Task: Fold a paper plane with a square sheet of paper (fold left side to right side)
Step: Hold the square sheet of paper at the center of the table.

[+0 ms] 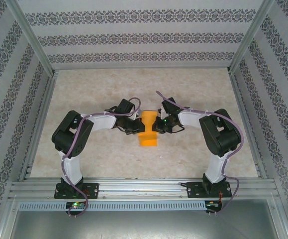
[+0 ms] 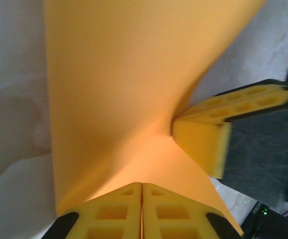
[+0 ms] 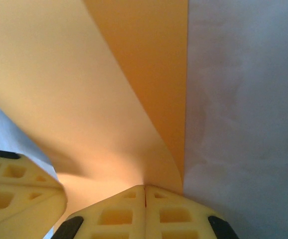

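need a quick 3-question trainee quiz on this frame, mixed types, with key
1. True or false: the left gripper is shut.
2. What does the right gripper pinch? A) a cable B) the square sheet of paper C) nothing
3. Fill in: the sheet's colour is ___.
Key: 1 true; 2 B; 3 orange.

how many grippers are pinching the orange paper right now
2. The left gripper is shut on the square sheet of paper from its left side. The right gripper is shut on it from its right side, and the two face each other mid-table. Nothing seems hidden.
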Available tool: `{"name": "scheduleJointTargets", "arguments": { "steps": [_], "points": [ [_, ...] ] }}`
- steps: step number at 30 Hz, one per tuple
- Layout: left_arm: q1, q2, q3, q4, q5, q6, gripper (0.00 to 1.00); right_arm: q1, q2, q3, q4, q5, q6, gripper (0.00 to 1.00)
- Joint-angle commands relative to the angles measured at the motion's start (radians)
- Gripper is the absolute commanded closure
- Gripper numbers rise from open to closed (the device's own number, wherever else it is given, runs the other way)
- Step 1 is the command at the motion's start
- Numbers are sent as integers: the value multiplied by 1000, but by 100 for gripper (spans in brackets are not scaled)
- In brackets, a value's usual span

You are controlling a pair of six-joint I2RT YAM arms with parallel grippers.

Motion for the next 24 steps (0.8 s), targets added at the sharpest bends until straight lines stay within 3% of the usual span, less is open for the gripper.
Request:
{"name": "scheduleJointTargets", "arguments": {
  "steps": [1, 16, 24],
  "points": [
    [-6, 23, 11, 8, -6, -4, 91, 6, 61, -28, -119, 122, -13, 100],
    [-8, 58, -16, -68, -50, 16, 95, 9, 50, -10, -117, 107, -12, 100],
    [-8, 72, -18, -87, -76, 11, 95, 9, -5, -5, -36, 26, 23, 100]
  ]
}}
